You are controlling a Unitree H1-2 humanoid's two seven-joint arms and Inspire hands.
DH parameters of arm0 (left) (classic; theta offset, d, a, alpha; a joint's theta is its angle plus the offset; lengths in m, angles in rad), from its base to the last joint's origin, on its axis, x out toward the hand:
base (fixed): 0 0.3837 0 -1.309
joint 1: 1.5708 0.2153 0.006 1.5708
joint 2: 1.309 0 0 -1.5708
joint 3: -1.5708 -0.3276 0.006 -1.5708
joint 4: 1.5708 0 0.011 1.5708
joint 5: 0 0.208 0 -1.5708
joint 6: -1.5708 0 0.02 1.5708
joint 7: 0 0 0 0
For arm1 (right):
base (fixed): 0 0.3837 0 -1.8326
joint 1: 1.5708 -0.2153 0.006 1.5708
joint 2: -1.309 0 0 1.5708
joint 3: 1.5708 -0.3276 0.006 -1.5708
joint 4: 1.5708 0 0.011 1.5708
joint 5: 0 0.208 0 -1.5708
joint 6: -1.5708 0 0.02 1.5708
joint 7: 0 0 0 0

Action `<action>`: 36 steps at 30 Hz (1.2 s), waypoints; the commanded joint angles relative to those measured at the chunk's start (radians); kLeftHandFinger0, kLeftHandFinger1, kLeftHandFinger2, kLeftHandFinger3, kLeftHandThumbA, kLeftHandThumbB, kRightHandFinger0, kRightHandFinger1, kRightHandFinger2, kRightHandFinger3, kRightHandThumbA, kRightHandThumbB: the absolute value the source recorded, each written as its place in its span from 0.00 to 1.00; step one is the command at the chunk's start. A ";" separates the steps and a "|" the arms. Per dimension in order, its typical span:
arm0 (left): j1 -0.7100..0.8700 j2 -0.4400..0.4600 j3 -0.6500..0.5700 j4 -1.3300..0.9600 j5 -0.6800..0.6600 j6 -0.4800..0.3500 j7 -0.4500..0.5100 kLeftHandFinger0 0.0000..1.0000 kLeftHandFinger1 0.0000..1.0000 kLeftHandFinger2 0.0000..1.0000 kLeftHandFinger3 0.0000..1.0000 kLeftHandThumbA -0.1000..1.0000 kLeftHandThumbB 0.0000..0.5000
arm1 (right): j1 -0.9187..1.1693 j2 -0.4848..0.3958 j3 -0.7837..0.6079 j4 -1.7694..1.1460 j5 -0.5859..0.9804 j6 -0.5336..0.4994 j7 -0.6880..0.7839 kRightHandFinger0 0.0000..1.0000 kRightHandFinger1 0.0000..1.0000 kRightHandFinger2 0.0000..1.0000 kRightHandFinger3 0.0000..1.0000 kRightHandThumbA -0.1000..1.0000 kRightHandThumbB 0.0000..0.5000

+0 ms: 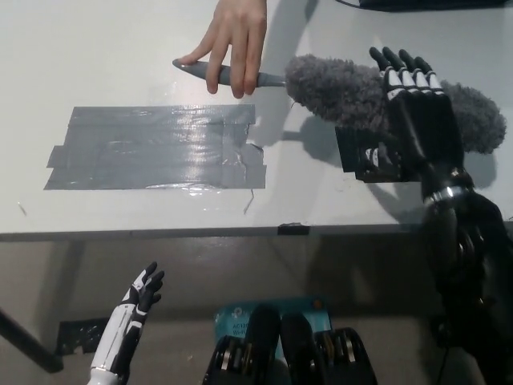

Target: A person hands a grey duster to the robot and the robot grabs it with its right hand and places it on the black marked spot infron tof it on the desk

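A person's hand (236,40) holds the grey duster (353,92) by its handle (232,76) above the far part of the white desk (120,88). The fluffy head stretches right. My black right hand (417,112) is raised over the desk, open, its fingers spread across the middle of the fluffy head without closing on it. A black marked spot (361,156) shows on the desk just under the duster, partly hidden by my hand. My white left hand (132,309) rests open below the desk edge at lower left.
A large patch of grey tape strips (152,148) covers the desk left of centre. A small black marker (292,229) sits on the desk's front edge. A dark object (433,4) lies at the top right edge.
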 commanded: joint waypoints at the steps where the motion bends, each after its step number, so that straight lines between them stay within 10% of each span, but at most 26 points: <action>1: -0.013 0.012 -0.004 -0.023 0.008 -0.035 -0.012 1.00 1.00 1.00 1.00 0.98 0.39 | -0.107 -0.006 0.020 0.077 -0.011 0.043 -0.001 1.00 1.00 1.00 1.00 1.00 1.00; 8: -0.018 0.013 -0.006 -0.031 0.001 -0.020 -0.020 1.00 1.00 1.00 1.00 0.97 0.39 | -0.209 -0.005 0.046 0.283 -0.004 -0.009 -0.172 1.00 1.00 1.00 1.00 0.95 1.00; 10: -0.017 0.015 -0.008 -0.028 0.011 -0.025 -0.018 1.00 1.00 1.00 1.00 0.98 0.40 | -0.228 0.012 0.028 0.343 0.023 -0.045 -0.271 1.00 1.00 1.00 1.00 0.59 0.78; 11: -0.016 0.016 -0.010 -0.027 0.013 -0.033 -0.018 1.00 1.00 1.00 1.00 0.98 0.38 | -0.242 0.016 0.029 0.379 0.019 -0.050 -0.319 0.95 0.82 0.90 1.00 0.36 0.67; 12: -0.016 0.017 -0.010 -0.026 0.013 -0.039 -0.018 1.00 1.00 1.00 1.00 0.98 0.38 | -0.254 0.017 0.036 0.410 0.007 -0.054 -0.368 0.82 0.72 0.82 0.95 0.28 0.63; 13: -0.018 0.016 -0.009 -0.033 0.012 -0.026 -0.018 1.00 1.00 1.00 1.00 0.98 0.39 | -0.259 0.021 0.031 0.423 0.007 -0.104 -0.479 0.13 0.15 0.39 0.47 0.03 0.51; 14: -0.021 0.017 -0.009 -0.036 0.012 -0.020 -0.019 1.00 1.00 1.00 1.00 0.98 0.40 | -0.262 0.020 0.033 0.428 0.004 -0.115 -0.508 0.01 0.10 0.45 0.46 0.00 0.47; 18: -0.030 0.021 -0.008 -0.032 0.005 -0.025 -0.025 1.00 1.00 1.00 1.00 0.98 0.38 | -0.249 0.017 0.031 0.397 0.027 -0.173 -0.542 0.00 0.35 0.83 0.76 0.00 0.39; 27: -0.028 0.022 -0.008 -0.032 0.002 -0.018 -0.027 1.00 1.00 1.00 1.00 0.98 0.40 | -0.212 0.007 0.025 0.311 0.046 -0.180 -0.531 0.01 0.52 0.91 0.96 0.00 0.36; 36: -0.027 0.022 -0.007 -0.031 0.011 -0.011 -0.027 1.00 1.00 1.00 1.00 1.00 0.38 | -0.245 -0.041 0.009 0.339 0.069 -0.167 -0.521 0.00 0.52 0.95 0.90 0.00 0.36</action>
